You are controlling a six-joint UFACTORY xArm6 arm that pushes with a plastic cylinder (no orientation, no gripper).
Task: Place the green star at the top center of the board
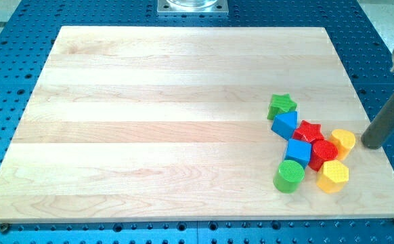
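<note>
The green star (281, 106) lies on the wooden board (183, 122) at the view's right, at the top of a tight cluster of blocks. Just below it sits a blue triangular block (286, 125), then a red star (309, 131), a blue cube (298, 151), a red round block (324, 153), a yellow block (343, 141), a yellow hexagon (333, 176) and a green cylinder (289, 175). My tip (371, 144) rests on the board just right of the yellow block, well to the right of and below the green star.
A metal mount plate (193, 7) sits beyond the board's top edge at centre. The board lies on a blue perforated table (7, 81). My rod enters from the view's right edge.
</note>
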